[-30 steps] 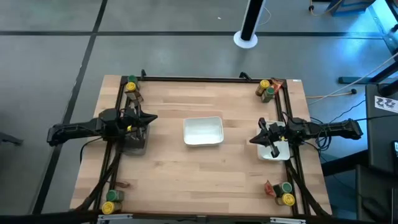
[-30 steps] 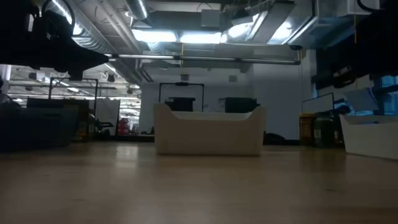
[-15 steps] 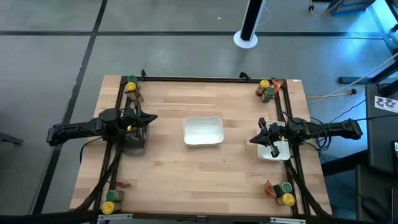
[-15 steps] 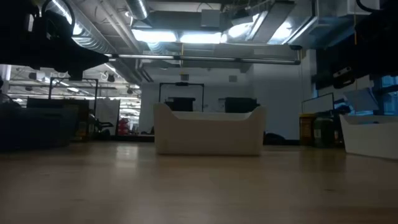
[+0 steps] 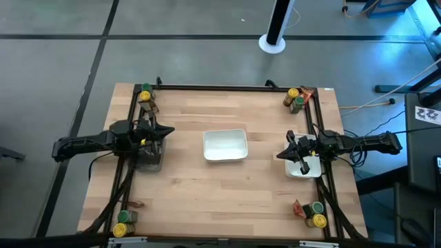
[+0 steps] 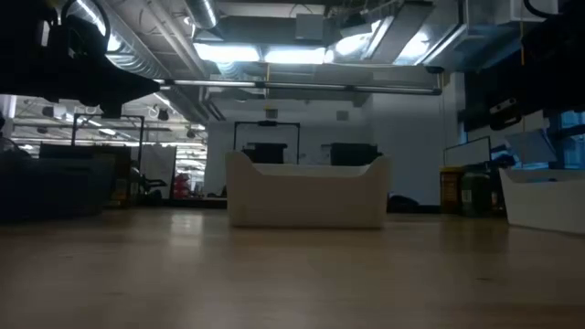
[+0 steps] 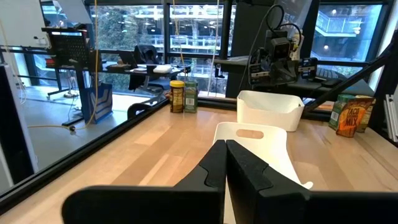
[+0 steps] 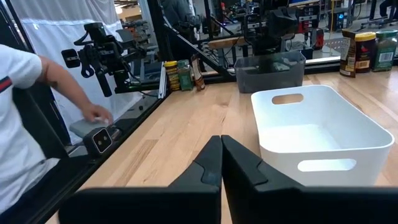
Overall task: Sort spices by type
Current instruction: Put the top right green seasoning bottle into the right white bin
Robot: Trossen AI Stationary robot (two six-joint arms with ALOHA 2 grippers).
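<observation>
The left claw (image 5: pixel 167 129) hung over the clear grey bin (image 5: pixel 148 157) at the counter's (image 5: pixel 227 186) left side, its fingers pressed together and holding nothing. The right claw (image 5: pixel 281 154) hovered at the inner edge of a white tray (image 5: pixel 311 168) on the right side — also closed tight and empty. A second white tray (image 5: pixel 225 145) sat in the middle of the counter, between the two arms.

The spices stood in four small clusters, one at each corner — a yellow-lidded jar (image 5: pixel 145 95) at the far left, a yellow-lidded and a green-lidded jar (image 5: pixel 297 103) at the far right, another pair (image 5: pixel 124 222) at the near left, and jars with a red-orange packet (image 5: pixel 298 208) at the near right. In the right wrist view, a person's arm (image 8: pixel 78 99) reached toward a small device beside the counter.
</observation>
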